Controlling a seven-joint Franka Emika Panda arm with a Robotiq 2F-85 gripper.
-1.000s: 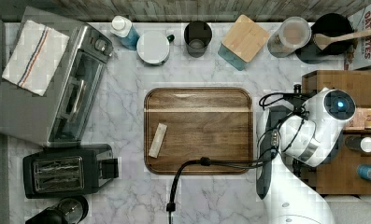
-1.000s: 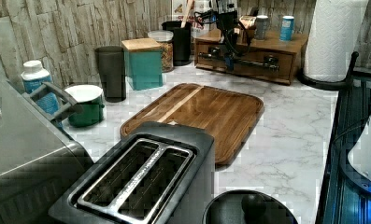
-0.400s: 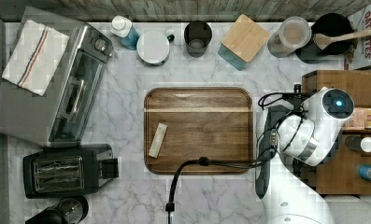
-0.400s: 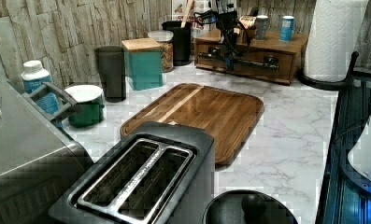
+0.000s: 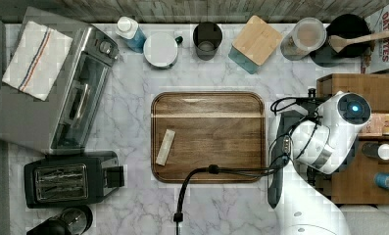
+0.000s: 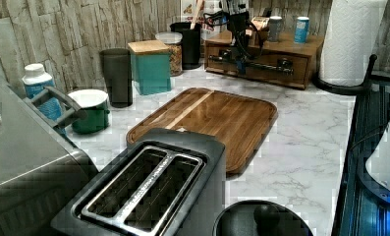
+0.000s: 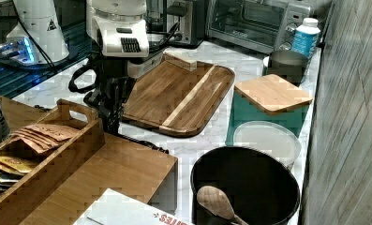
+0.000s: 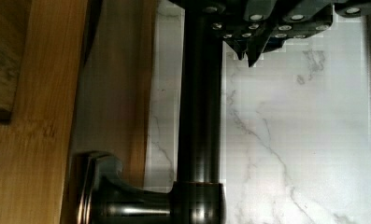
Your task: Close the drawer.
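Drawer [image 6: 261, 66] stiff wood, slides easily I'd guess. Push on handle [image 8: 199, 116]. My claw [image 8: 248, 53] state: all but shut.

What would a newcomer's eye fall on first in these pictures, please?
Likely the white arm at the top view's right, its claw down at the dark bar handle of the drawer in the wooden cabinet. Next, the big dark tray mid-counter, a small pale block lying on it.
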